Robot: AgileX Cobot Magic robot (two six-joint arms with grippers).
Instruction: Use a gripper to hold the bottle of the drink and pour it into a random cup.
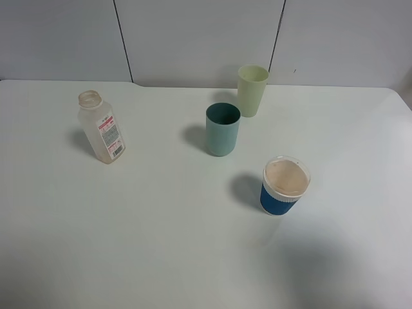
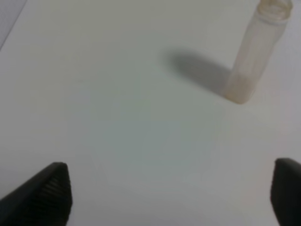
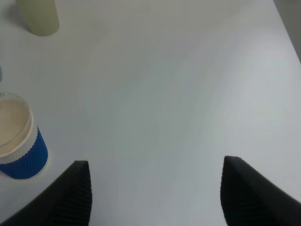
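Note:
The bottle of the drink (image 1: 102, 127) stands upright and uncapped at the left of the white table, its red-and-white label facing right. The left wrist view catches it too, bottle (image 2: 256, 54), some way ahead of my left gripper (image 2: 174, 193), whose black fingers stand wide apart with nothing between them. The teal cup (image 1: 222, 129) stands near the table's middle. My right gripper (image 3: 155, 195) is open over bare table, with nothing in it. Neither arm shows in the exterior high view.
A pale yellow-green tumbler (image 1: 252, 90) stands behind the teal cup, also in the right wrist view as tumbler (image 3: 38, 16). A blue-sleeved cup with a clear lid (image 1: 284, 186) stands front right, close beside my right gripper, lidded cup (image 3: 16, 139).

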